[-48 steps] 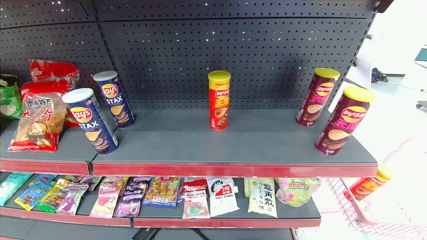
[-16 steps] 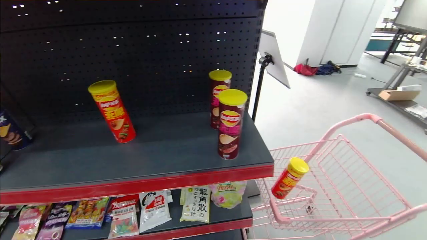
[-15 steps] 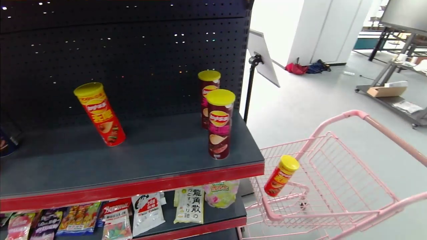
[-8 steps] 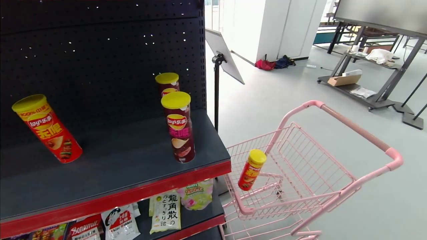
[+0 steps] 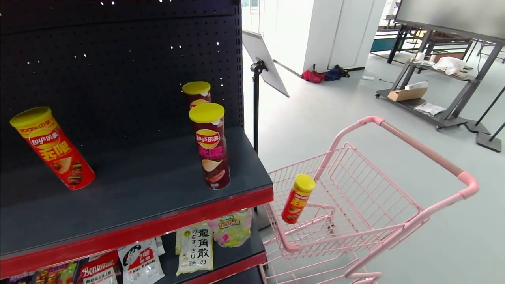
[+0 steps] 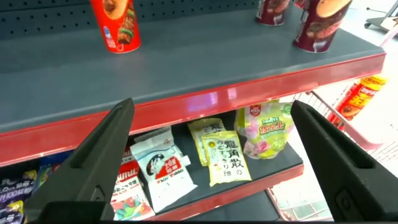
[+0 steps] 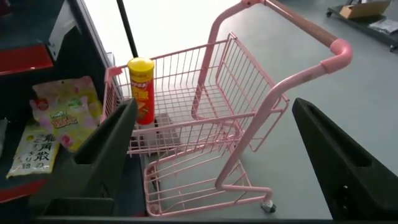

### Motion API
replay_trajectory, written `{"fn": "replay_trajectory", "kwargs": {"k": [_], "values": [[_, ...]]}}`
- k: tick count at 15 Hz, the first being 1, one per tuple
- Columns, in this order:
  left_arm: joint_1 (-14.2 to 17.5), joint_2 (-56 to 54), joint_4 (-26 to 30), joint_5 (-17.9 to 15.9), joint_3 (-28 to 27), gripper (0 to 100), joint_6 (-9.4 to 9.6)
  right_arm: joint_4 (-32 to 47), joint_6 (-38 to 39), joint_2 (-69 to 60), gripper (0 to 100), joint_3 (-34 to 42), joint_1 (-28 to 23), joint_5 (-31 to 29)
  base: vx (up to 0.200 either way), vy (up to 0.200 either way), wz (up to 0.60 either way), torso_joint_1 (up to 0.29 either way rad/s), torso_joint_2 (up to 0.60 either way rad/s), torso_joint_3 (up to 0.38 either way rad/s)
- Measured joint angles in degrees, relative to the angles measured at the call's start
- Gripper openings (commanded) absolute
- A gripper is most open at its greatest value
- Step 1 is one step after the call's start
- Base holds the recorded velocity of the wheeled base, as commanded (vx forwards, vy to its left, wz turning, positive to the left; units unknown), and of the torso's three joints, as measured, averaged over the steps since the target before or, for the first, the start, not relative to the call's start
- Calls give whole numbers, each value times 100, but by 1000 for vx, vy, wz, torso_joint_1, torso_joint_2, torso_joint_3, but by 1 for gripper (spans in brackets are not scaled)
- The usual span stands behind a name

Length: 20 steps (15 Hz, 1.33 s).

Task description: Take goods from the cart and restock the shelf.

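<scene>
**Pink wire shopping cart holds one canister to restock; both grippers empty**

Stock to move: one red cylindrical chip canister with a yellow lid stands in the cart. It is propped against the basket wall nearest the shelving, probably so that it stays upright and within reach.

Dark grey metal shelf with a red front strip: three canisters, all upright. One matching red canister stands alone to the left with bare deck in front of it. In my judgement that gap is the slot for the cart's item. Two maroon canisters with yellow lids stand one behind the other at the right end, a front-to-back row by flavour.

Lower shelf: flat snack packets lie face up. At least five show, but the deck above hides part of the row, so the count is unconfirmed.

Left gripper: jaws spread wide, holding nothing, facing the shelf front. Right gripper: jaws spread wide, empty, facing the cart and well apart from the canister. Pickup not yet begun.
</scene>
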Motion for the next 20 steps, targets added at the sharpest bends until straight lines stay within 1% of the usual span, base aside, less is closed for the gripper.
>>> {"fn": "replay_trajectory", "kwargs": {"k": [10, 17, 20], "values": [[0, 0, -2, 2, 0, 100, -1, 2, 0, 0, 100, 0, 0, 0, 0, 0, 0, -146, 354, 206], [0, 0, -2, 4, 0, 100, 0, -2, -13, 0, 100, 0, 0, 7, 0, 0, 0, -154, 408, 257], [0, 0, -2, 6, 0, 100, -1, -2, 0, 0, 100, 0, 1, 15, 0, 0, 0, -45, 147, 97]]}}
